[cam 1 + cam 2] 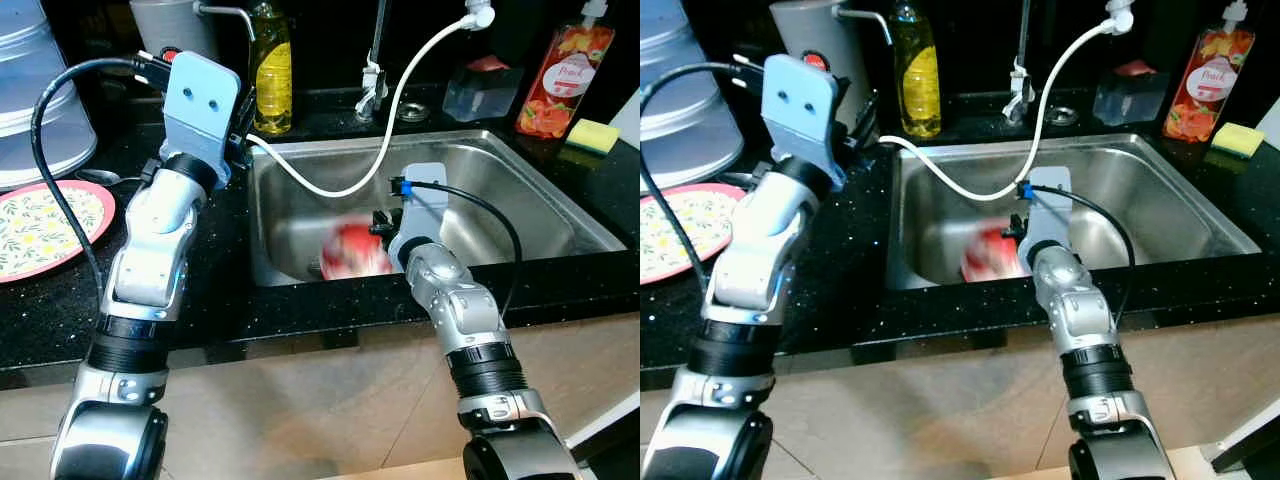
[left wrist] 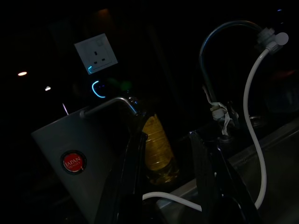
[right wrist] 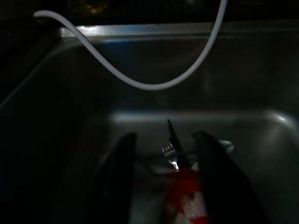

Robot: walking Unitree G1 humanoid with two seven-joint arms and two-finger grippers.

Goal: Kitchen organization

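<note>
A black speckled stone countertop (image 1: 215,300) runs across a dim kitchen, with pale floor tiles below. At far left stands a large clear plastic container (image 1: 35,90), cut off by the frame; a round floral plate with a red rim (image 1: 45,228) lies in front of it, and a metal spoon (image 1: 100,177) is just beside the plate.

The left gripper (image 2: 166,186) is raised over the counter near the sink's left back corner, its two black fingers apart with nothing between them. Beyond them stand a grey metal box with a round red "JAPAN" sticker (image 2: 74,156) and a clear bottle of yellow liquid (image 1: 271,70). A white wall socket (image 2: 96,53) shows in the dark behind.

A stainless steel sink (image 1: 520,195) is set into the counter, with a white hose (image 1: 400,100) drooping from the tap into the basin. The right gripper (image 3: 161,175) is down inside the sink, fingers spread. Between them lie a metal fork (image 3: 169,151) and a blurred red and white object (image 1: 352,252) — too smeared to identify, and whether the fingers touch it I cannot tell.

At right, on the back ledge, are a small clear box (image 1: 480,88), a peach-labelled soap bottle (image 1: 562,75) and a yellow sponge (image 1: 592,135).
</note>
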